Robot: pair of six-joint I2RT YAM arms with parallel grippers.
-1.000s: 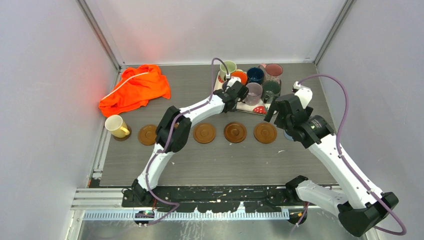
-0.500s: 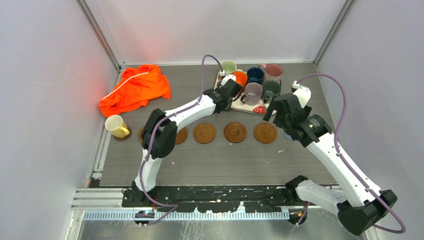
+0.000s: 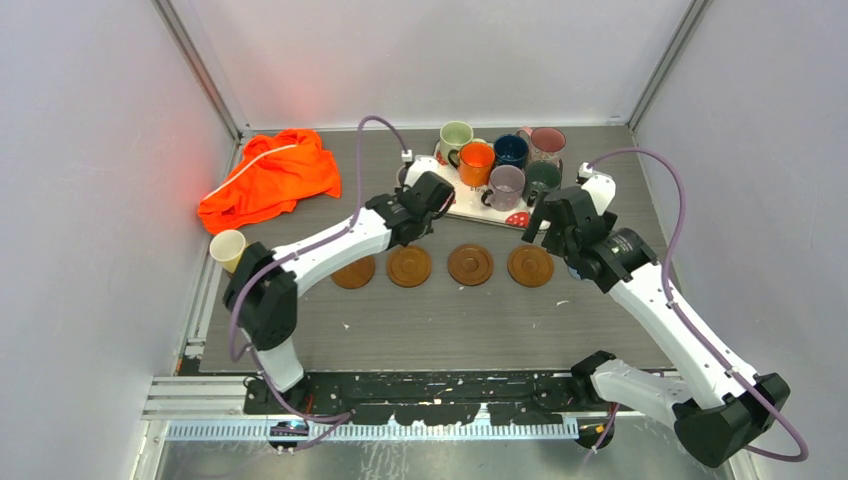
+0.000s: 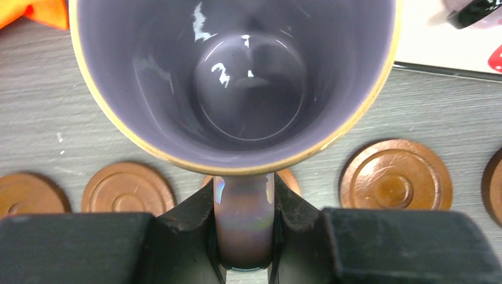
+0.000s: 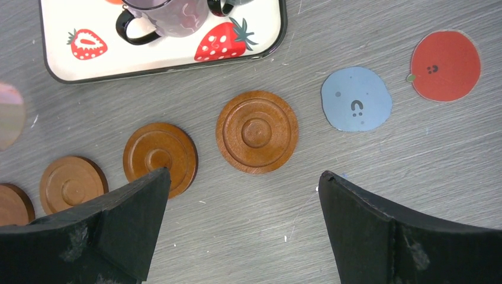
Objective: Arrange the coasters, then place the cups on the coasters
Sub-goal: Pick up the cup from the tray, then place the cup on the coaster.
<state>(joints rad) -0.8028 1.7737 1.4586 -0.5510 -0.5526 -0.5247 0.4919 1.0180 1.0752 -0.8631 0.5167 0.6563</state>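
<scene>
- Grey wood-grain desk, pale enclosure walls on three sides.
- Cup: lilac-grey glaze inside, ochre rim, glossy. Held upright above the desk over the row of coasters, just off the tray's near-left corner. Likely bound for a bare coaster.
- Left gripper: clamped tight on the cup's handle, keeping the mouth level.
- Coasters: brown wooden discs with concentric rings in a line before the tray; light-blue coaster and red coaster at the right end.
- Right gripper: jaws spread wide, nothing held, hovering over the row's right end.
- Strawberry-print tray: other cups clustered on it.
- Cream cup at the desk's left edge.
- Orange cloth behind.
</scene>
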